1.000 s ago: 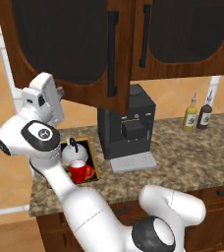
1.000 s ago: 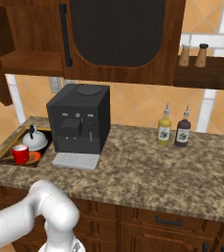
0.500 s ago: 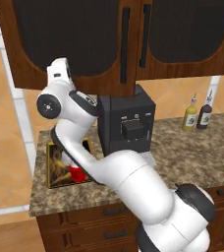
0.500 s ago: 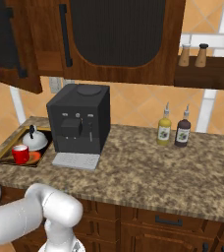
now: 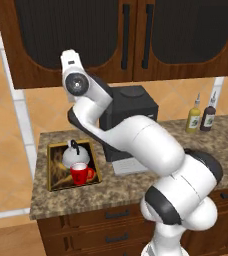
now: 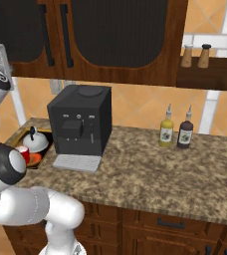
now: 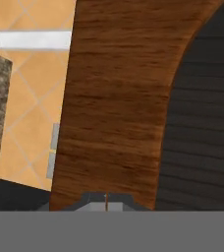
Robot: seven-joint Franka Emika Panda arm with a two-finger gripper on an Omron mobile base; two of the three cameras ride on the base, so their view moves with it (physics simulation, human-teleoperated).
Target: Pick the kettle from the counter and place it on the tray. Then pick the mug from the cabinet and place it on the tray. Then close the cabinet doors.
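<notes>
Both cabinet doors [image 5: 131,37] stand shut side by side, their black bar handles [image 5: 126,36] close together. My gripper [image 7: 106,198] is shut and empty, its tips pressed against the wooden frame [image 7: 119,98] of the left door beside its black ribbed panel [image 7: 207,123]. The hand [image 5: 70,62] is raised at the middle of that door's lower edge. Down on the counter [image 5: 131,182] lies the gold-rimmed tray [image 5: 49,170]. The silver kettle [image 5: 76,156] and the red mug [image 5: 80,174] stand on it, the mug in front. From the right the kettle [image 6: 36,142] and mug [image 6: 23,152] appear behind my arm.
A big black coffee machine [image 5: 130,115] stands right of the tray, with a grey drip plate [image 6: 77,162] in front. Two bottles [image 6: 166,130] [image 6: 185,132] stand further right by the wall. Two shakers [image 6: 195,56] sit on a wall shelf. Drawers [image 5: 106,227] run below.
The left cabinet door has swung from open to fully shut. My arm rose from over the tray and followed the door in, the gripper staying shut.
</notes>
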